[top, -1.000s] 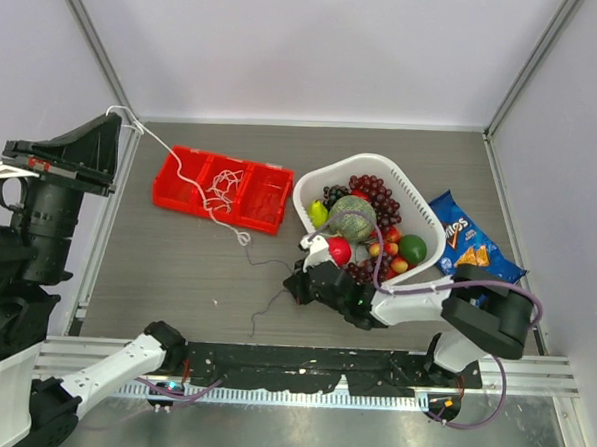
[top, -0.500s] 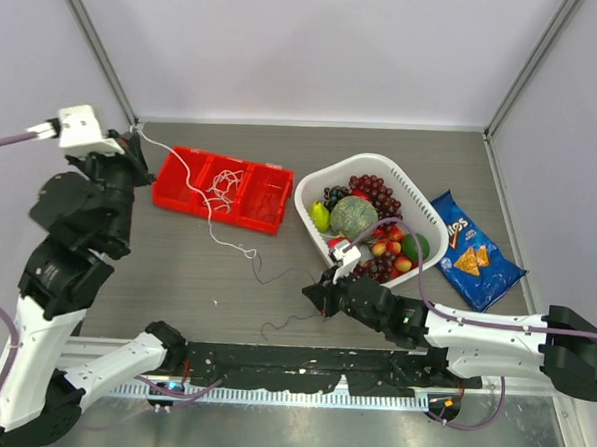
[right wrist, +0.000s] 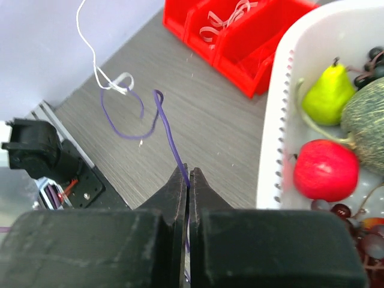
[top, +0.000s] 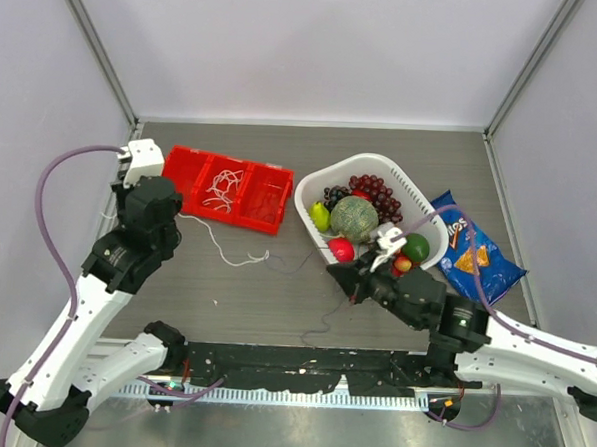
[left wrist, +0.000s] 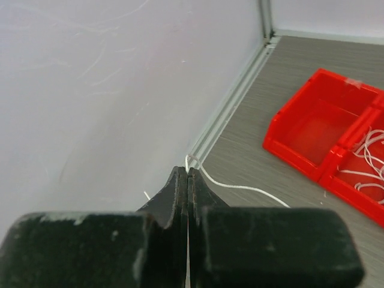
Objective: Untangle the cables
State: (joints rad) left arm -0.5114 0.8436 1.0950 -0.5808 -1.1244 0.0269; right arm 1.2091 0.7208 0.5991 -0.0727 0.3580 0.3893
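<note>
Grey wood-grain tabletop (top: 175, 277) holds the knot (right wrist: 123, 81) between your arms, left gripper (left wrist: 187, 174) clamped on the thin white cord (left wrist: 240, 189), right gripper (right wrist: 187, 171) clamped on the thin purple cord (right wrist: 171, 141), so yanking them apart probably just cinches it tighter or slips a strand.

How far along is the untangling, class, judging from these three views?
Done: white cord and purple cord lie drawn out over the table. In hand: left gripper pinches the white, right gripper the purple. Left: they look joined at one small knot; a white coil sits in the red tray.
</note>
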